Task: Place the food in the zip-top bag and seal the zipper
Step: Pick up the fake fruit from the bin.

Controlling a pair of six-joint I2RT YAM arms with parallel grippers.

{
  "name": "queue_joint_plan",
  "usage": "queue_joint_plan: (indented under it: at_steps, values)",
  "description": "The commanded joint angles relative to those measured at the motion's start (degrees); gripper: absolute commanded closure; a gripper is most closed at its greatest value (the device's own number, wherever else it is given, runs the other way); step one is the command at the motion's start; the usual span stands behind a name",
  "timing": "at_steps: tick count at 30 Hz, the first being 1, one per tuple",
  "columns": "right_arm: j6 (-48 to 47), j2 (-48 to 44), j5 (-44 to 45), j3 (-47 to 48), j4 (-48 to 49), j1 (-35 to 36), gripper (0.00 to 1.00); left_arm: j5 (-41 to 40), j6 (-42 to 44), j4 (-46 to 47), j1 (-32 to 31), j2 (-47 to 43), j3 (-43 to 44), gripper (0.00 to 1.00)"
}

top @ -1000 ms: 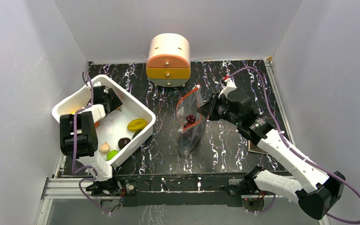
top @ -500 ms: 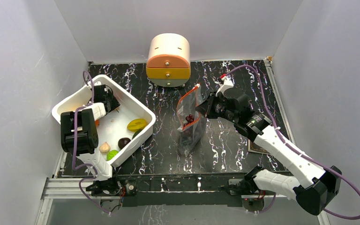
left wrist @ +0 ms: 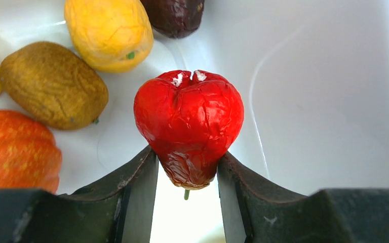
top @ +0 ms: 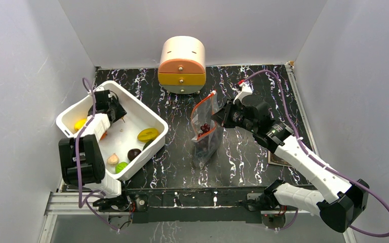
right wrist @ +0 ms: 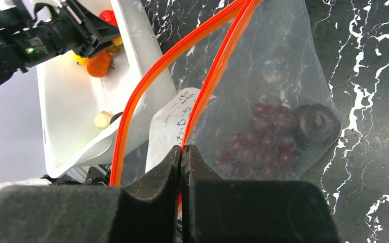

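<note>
- While the left gripper point(left wrist: 187, 167) sits low in the white tub point(top: 133, 103), its jaws are part-closed on the narrow lower end of a red piece point(left wrist: 188, 121). Both pads touch it; the wide top sticks out past the tips.
- The red piece is glossy, wrinkled and heart-shaped, with a thin green stem at the pinched end. Whether it is off the tub floor cannot be told.
- Loose food beside it: a brown matte oval point(left wrist: 53, 83), a smooth yellow piece point(left wrist: 109, 30), a ribbed orange piece point(left wrist: 15, 152) and a dark purple piece point(left wrist: 174, 15). None touches the claw.
- Key relation: the zip-top bag point(top: 205, 132) stands right of the tub, past its right wall, on the black marbled table point(top: 243, 157). The loaded claw has to go rightward and over that wall. The left arm is nearer the food; the right arm is at the bag.
- The bag is clear, floppy and crinkled, with a white label point(right wrist: 174, 121). A purple grape bunch point(right wrist: 268, 131) and a dark round piece point(right wrist: 316, 124) are already at its bottom.
- The zipper point(right wrist: 157, 76) is thin and red-orange. Its two strips are spread apart, so the mouth gapes, unsealed. Its long axis runs slanted, from near the bases toward the back.
- The right gripper point(right wrist: 182, 152) is fully closed, pinching one strip of the rim and holding the mouth up.
- Judgement: there is still more food to load, and the sealing step comes after that.
</note>
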Motion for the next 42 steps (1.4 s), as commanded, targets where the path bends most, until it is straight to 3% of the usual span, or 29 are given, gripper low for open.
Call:
queue_joint_plan:
  at_steps: [1, 9, 14, 21, 35, 42]
  values:
    - [-2.2, -1.3, 2.6, 1.5, 2.1, -0.3, 1.00, 3.6, 0.4, -5.5, 0.2, -8.7, -1.6, 0.74]
    - [-7.2, -1.1, 8.7, 5.3, -2.7, -0.3, 1.00, 12.7, 5.0, -15.3, 0.1, -20.1, 2.0, 0.74]
    - [-6.4, 0.9, 9.2, 5.1, -2.3, -0.3, 1.00, 23.4, 4.0, -14.8, -0.5, -26.0, 0.6, 0.74]
    - [-4.9, 3.5, 7.4, 5.9, -1.0, -0.3, 1.00, 34.2, 3.2, -15.0, -3.3, -27.2, 1.4, 0.75]
    - [-5.3, 6.1, 4.8, 7.5, -0.5, -0.3, 1.00, 42.5, -0.6, -8.1, -20.5, -25.4, 6.1, 0.75]
    - [-5.1, 5.2, 3.7, 6.0, 0.9, -0.3, 1.00, 47.1, -3.5, -0.3, -28.3, -23.8, 5.8, 0.75]
